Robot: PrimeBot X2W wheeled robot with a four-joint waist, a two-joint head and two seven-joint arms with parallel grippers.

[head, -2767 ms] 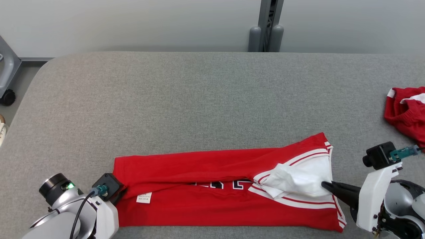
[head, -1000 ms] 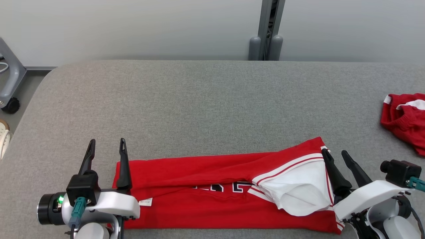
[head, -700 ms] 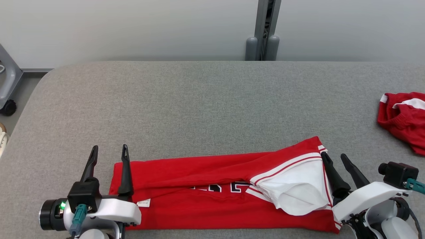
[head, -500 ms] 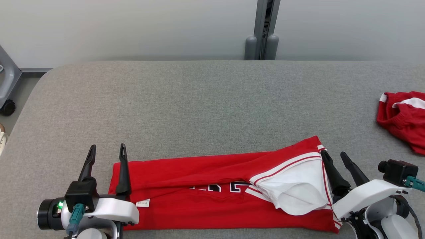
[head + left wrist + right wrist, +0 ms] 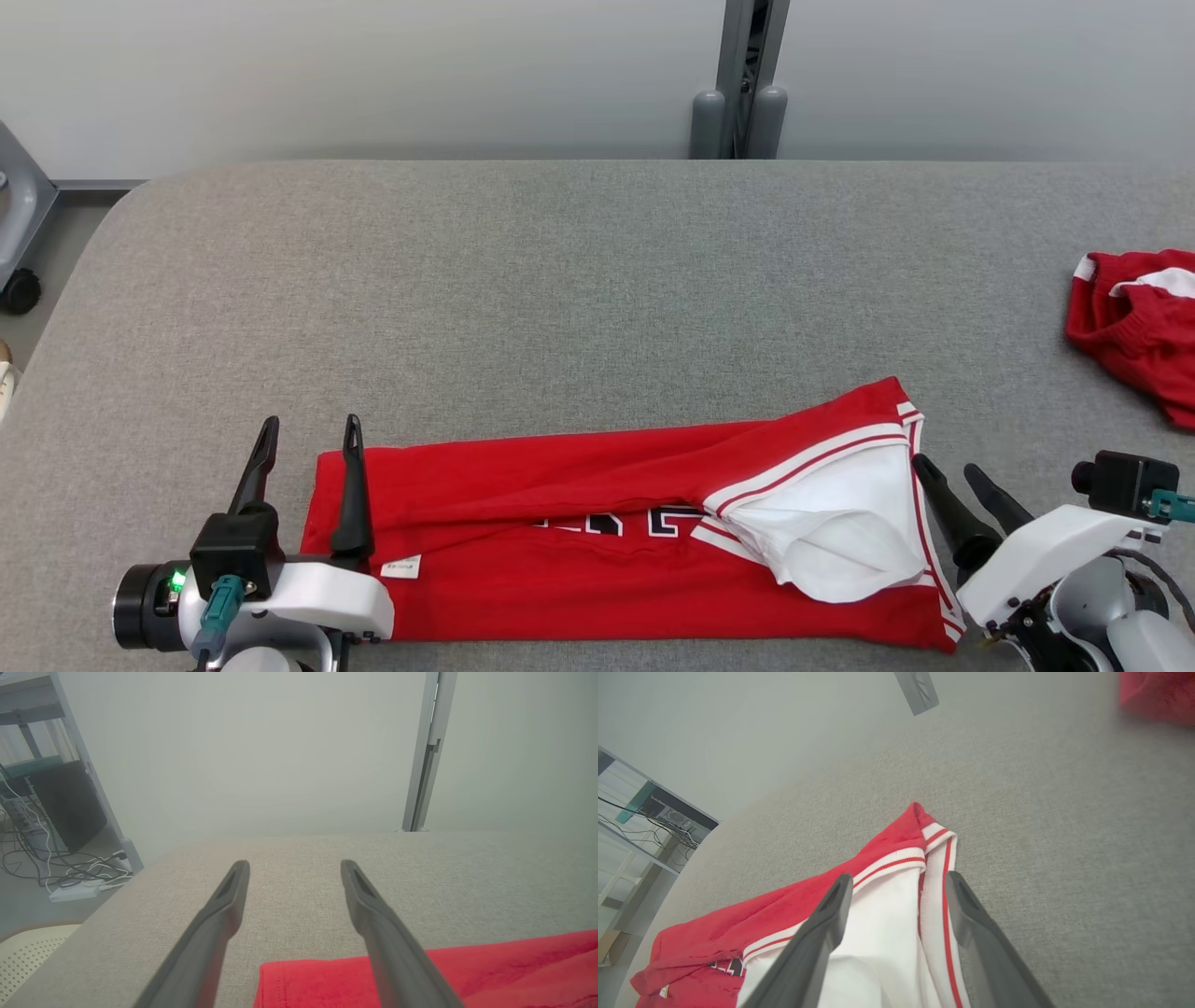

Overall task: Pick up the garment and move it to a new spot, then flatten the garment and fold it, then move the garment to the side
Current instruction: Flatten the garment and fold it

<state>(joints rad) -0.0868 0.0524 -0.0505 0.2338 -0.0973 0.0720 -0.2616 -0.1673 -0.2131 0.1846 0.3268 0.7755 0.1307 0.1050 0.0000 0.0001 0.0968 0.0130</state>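
A grey fabric-topped table (image 5: 560, 280) stretches ahead of the left claw (image 5: 310, 425) and the right claw (image 5: 945, 465). A crumpled red-and-white garment (image 5: 1134, 327) lies well off to the right claw's right, at the table's edge. Beyond the far edge a grey metal post (image 5: 742, 84) rises against a pale wall (image 5: 373, 75). Left of the left claw stand a wheeled frame (image 5: 19, 289), a dark computer tower (image 5: 70, 802), tangled cables (image 5: 70, 868) and a white power strip (image 5: 74, 893).
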